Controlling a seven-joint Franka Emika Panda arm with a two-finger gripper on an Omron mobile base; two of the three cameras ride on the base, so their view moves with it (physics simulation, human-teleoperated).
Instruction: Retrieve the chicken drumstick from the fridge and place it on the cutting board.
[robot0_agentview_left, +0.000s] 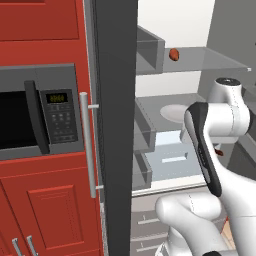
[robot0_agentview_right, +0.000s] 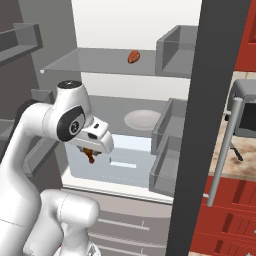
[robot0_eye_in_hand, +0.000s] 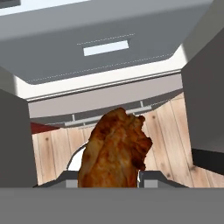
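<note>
Fridge: the fridge (robot0_agentview_right: 220, 100) stands open, its dark grey door edge running top to bottom through both base views, a long silver handle (robot0_agentview_left: 86, 145) on the door's outer face.
Fridge interior: pale grey, with one clear glass shelf (robot0_agentview_right: 90, 62) high up and a grey shelf below it.
On the glass shelf: one rounded orange-brown lump (robot0_agentview_right: 133, 56), alone, towards the door side.
On the lower shelf: one white plate (robot0_agentview_right: 142, 119), lying flat, with nothing visible on it.
Below the plate: one pale blue clear drawer (robot0_agentview_right: 117, 160) at the bottom of the compartment.
Door bins: three grey bins (robot0_agentview_right: 167, 130) stacked on each side of the opening; no contents can be made out in them.
Chicken drumstick: the chicken drumstick (robot0_eye_in_hand: 116, 153) sits between the fingertips, reddish-brown and rough-skinned, standing up out of the grip in the hand view; in the right base view it shows as a small dark red piece under the hand, in front of the blue drawer.
Gripper: the gripper (robot0_agentview_right: 90, 152) has its jaws wide apart, clamped on the drumstick, and hangs at the fridge opening, nearer than the shelves.
Beneath the hand: wooden floor planks (robot0_eye_in_hand: 168, 131) and the fridge's lower edge, seen in the hand view.
Left of the fridge: one microwave (robot0_agentview_left: 30, 112) set into red cabinets (robot0_agentview_left: 45, 200).
Right of the door: a beige marbled countertop (robot0_agentview_right: 242, 152) over red drawers.
Counts: one drumstick, one lump, one plate, one glass shelf, six door bins, one microwave.
</note>
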